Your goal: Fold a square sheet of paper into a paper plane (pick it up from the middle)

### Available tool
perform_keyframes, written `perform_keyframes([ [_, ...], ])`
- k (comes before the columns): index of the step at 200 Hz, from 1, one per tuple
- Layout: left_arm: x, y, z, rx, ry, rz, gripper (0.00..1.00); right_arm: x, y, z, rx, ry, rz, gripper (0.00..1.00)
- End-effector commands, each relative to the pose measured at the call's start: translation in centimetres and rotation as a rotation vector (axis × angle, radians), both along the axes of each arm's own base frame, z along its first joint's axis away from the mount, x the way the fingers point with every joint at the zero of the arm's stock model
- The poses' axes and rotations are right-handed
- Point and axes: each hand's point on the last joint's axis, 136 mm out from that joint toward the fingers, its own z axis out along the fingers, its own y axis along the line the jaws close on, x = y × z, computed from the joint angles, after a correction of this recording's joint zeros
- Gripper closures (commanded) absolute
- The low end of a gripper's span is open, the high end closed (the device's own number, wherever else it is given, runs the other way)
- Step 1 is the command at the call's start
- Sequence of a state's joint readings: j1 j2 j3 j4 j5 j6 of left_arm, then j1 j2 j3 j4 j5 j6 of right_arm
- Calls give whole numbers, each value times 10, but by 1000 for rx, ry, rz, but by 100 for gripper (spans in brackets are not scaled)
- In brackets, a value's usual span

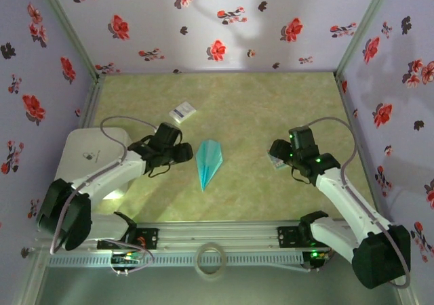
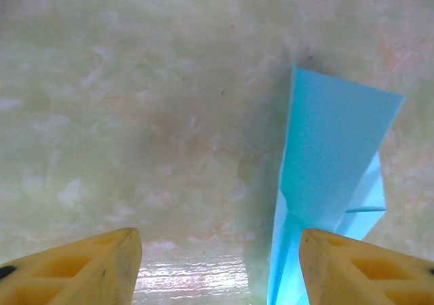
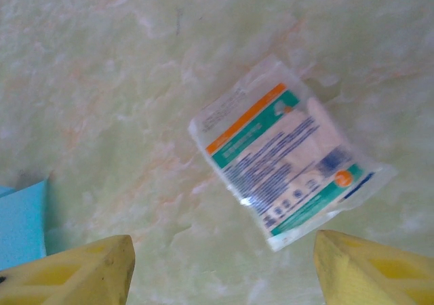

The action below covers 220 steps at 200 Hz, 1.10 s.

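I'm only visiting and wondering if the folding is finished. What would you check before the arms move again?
1. Paper plane folded into a pointed dart: ok.
2. Plane rests on the table, between the two arms: ok.
3. Left tool open, not clamping the plane: ok.
4. Right tool open, with nothing in it: ok.
5. Printed packet lies below the right tool, apart from the plane: ok.
6. Creases sharp and wings even: cannot tell.

A lab test booth — floral-papered walls (image 1: 224, 20), aluminium frame (image 1: 68, 28), marbled tabletop (image 1: 258, 108).
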State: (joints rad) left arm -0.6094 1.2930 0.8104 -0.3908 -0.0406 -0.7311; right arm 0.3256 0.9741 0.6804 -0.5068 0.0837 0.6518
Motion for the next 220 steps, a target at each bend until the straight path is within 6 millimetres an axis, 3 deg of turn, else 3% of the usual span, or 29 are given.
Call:
perform_keyframes([
  [1, 11, 11, 24, 18, -128, -69, 33, 14, -32, 23, -200, -98, -51, 27],
  [27, 31, 67, 39, 148, -236, 33, 19, 36, -56, 37, -420, -220, -61, 24],
  [49, 42, 113, 50, 218, -322, 135, 14, 51, -87, 32, -616, -294, -175, 22],
  [92, 46, 194, 68, 473, -508, 295, 5, 84, -97, -8, -664, -341, -138, 20],
  [108, 49, 214, 63, 488, -543, 350, 5, 102, -95, -23, -616, -355, -98, 19],
  [122, 54, 221, 52, 486, -577, 368, 5, 117, -91, -25, -591, -358, -57, 20],
  [141, 65, 212, 43, 508, -628, 281, 4, 129, -85, -24, -525, -453, -4, 19],
  [168, 81, 212, 33, 501, -664, 281, 4, 123, -92, -41, -421, -518, -4, 21],
  [183, 89, 208, 30, 515, -696, 241, 4, 120, -83, -36, -421, -589, 37, 19],
  [195, 94, 206, 29, 497, -725, 233, 4, 121, -90, -39, -428, -543, 2, 19],
  [199, 96, 206, 29, 485, -734, 235, 4, 122, -94, -39, -438, -530, -21, 3],
  [220, 108, 203, 19, 438, -736, 206, 5, 122, -107, -40, -458, -500, -94, 1],
])
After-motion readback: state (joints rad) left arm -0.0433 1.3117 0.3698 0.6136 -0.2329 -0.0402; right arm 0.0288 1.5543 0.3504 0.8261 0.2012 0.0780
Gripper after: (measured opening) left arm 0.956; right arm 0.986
